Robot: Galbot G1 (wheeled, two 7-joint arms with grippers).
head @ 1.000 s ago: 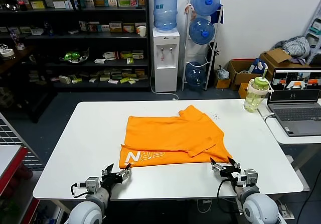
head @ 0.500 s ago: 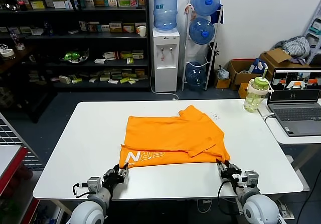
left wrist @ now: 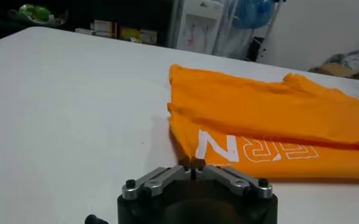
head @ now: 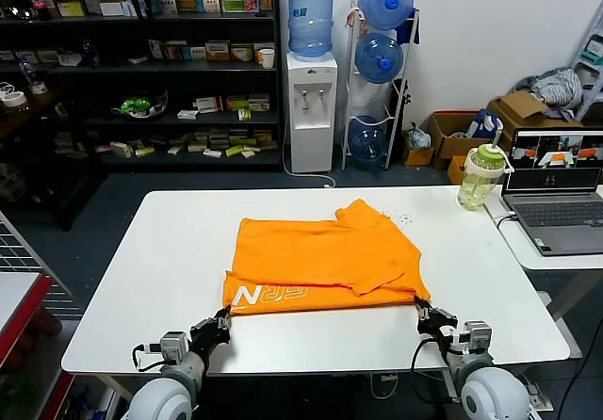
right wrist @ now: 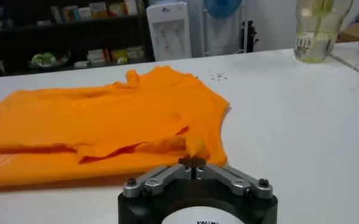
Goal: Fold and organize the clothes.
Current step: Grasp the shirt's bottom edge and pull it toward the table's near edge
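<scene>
- The shirt [head: 320, 265] lies flat in the middle of the table [head: 141, 279], partly folded, w/ white letters showing along its near edge.
- The left gripper [left wrist: 193, 165] is at the shirt's near left corner, close to the table's near edge. Its tips are pinched together right at the cloth corner; looks like it has the hem, but it's a tiny bite, so can't be sure.
- The right gripper [right wrist: 192, 162] is at the near right corner, tips pinched the same way on the orange edge.
- Why both corners: I think 2 grips at the near hem let the arms drag it evenly toward the table's near edge.
- A bottle [head: 479, 177] & a laptop [head: 556, 189] sit by the far right corner, out of the way.
</scene>
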